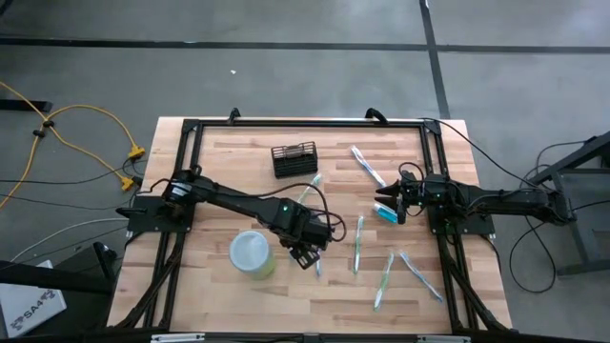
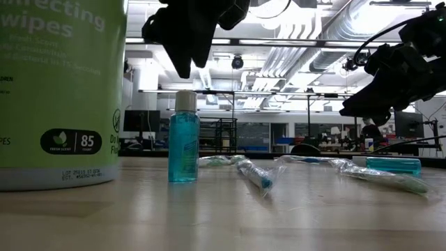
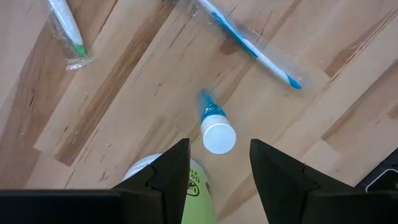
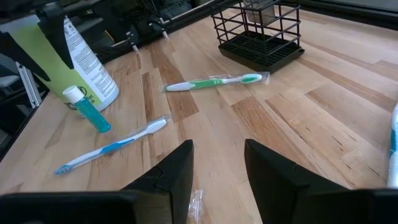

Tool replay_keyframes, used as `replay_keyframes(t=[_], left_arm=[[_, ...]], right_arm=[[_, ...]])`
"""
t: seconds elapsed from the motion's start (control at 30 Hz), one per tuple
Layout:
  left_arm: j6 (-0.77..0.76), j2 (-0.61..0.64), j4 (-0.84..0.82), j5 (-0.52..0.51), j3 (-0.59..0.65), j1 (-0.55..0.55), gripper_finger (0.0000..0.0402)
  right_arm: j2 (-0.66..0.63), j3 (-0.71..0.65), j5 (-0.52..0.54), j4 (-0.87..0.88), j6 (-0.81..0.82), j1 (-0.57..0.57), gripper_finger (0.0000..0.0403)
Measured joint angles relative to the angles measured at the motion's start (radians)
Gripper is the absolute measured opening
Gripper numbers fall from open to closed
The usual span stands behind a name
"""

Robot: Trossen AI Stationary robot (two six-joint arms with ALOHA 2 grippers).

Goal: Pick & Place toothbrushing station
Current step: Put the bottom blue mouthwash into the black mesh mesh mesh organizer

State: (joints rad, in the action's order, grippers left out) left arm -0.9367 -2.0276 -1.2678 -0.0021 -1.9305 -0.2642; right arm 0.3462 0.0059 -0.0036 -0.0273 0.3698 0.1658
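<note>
The toothbrushing station (image 1: 294, 159), a small black wire-mesh holder, stands on its base on the far middle of the table; it also shows in the right wrist view (image 4: 261, 34). My left gripper (image 1: 310, 257) is open and hangs above a small blue bottle with a white cap (image 3: 217, 134), its fingers (image 3: 171, 171) still above the cap without touching it. The bottle stands upright on the table (image 2: 183, 139). My right gripper (image 1: 389, 202) is open and empty (image 4: 217, 146), above the table's right middle.
A yellow-green wipes canister with a pale lid (image 1: 252, 254) stands just left of the bottle. Several wrapped toothbrushes lie about: a green one (image 4: 211, 83) near the holder, a blue one (image 4: 112, 146), others at the right front (image 1: 386, 272). A teal tube (image 1: 385, 214) lies under my right gripper.
</note>
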Motion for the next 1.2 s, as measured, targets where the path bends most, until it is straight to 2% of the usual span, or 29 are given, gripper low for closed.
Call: replay_keyframes(t=[0.73, 1.0, 1.2], left_arm=[[-0.033, -0.038, -0.004, 0.003, 0.000, -0.019, 0.0161], [-0.041, -0.038, -0.002, -0.059, 0.000, -0.041, 0.0161], [-0.018, -0.038, 0.019, -0.066, 0.000, -0.041, 0.0161]], right_arm=[[0.000, 0.000, 0.000, 0.000, 0.000, 0.000, 0.0135], [0.000, 0.000, 0.000, 0.000, 0.000, 0.000, 0.0135], [0.000, 0.000, 0.000, 0.000, 0.000, 0.000, 0.0135]])
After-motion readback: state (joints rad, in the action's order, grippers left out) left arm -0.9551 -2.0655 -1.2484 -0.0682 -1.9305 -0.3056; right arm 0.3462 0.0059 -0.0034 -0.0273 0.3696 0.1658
